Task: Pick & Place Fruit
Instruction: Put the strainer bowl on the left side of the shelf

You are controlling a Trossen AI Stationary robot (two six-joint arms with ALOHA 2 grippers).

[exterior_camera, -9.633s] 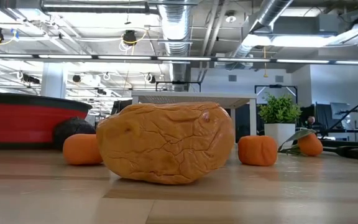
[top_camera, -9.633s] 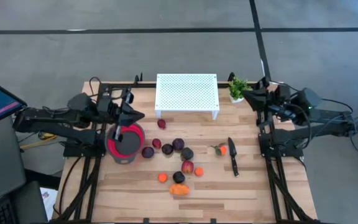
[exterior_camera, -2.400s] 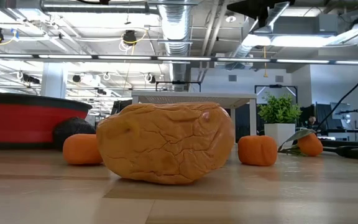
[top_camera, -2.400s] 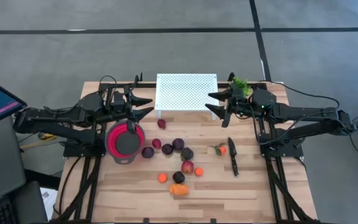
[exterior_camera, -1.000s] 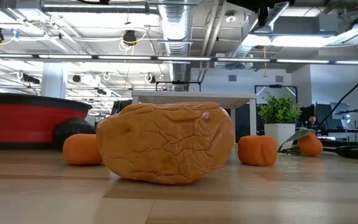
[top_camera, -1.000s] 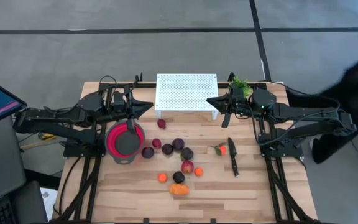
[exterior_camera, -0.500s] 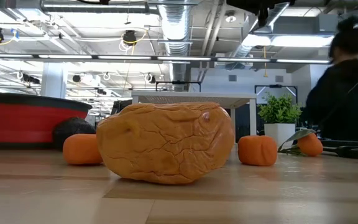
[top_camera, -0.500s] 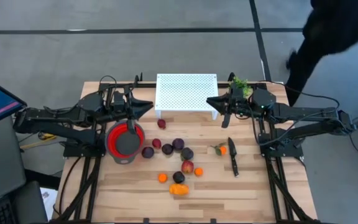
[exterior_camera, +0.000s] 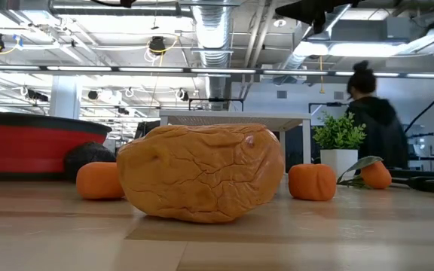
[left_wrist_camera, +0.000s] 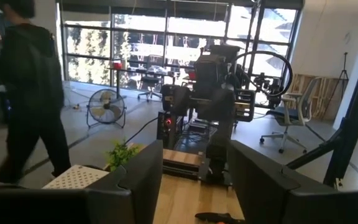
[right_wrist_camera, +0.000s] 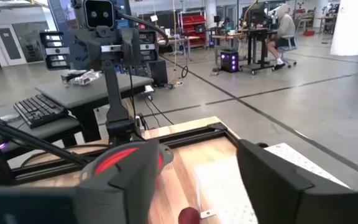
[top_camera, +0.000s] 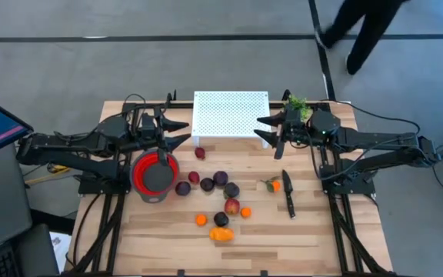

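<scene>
Since half a second ago: both sets of fingers swung apart from pressed together, arms otherwise in place; a person gone from the table's right side to the floor beyond its far edge.

At the left, left gripper (top_camera: 177, 128) raised over the far rim of the red bowl (top_camera: 139, 175), fingers spread, pinching nothing. Bowl seemingly bare inside, only a grey floor showing from above, no fruit in it.

Just right of the bowl, the fruit loose on the table (top_camera: 160, 238): a red ball (top_camera: 200, 153) near the white perforated stand (top_camera: 231, 114), then plums (top_camera: 183, 188) in a cluster with more red pieces mid-table, a red-yellow ball (top_camera: 232, 206), small oranges (top_camera: 200, 220) nearer the front edge, and the larger orange piece (top_camera: 221, 234) frontmost. None lifted, none placed; task judged barely begun.

Further right, an orange with a leaf (top_camera: 273, 185) touching or just beside the black-handled knife (top_camera: 288, 193). Right gripper (top_camera: 268, 128) raised by the stand's right end, close to the potted plant (top_camera: 294, 105), fingers likewise spread and empty.

Risks from here: round fruit packed close, so a descending finger likely to nudge a neighbour and send it rolling toward the edge; a reach for the leafed orange apt to catch the knife; both arms converging on the middle cluster at once liable to clash.
</scene>
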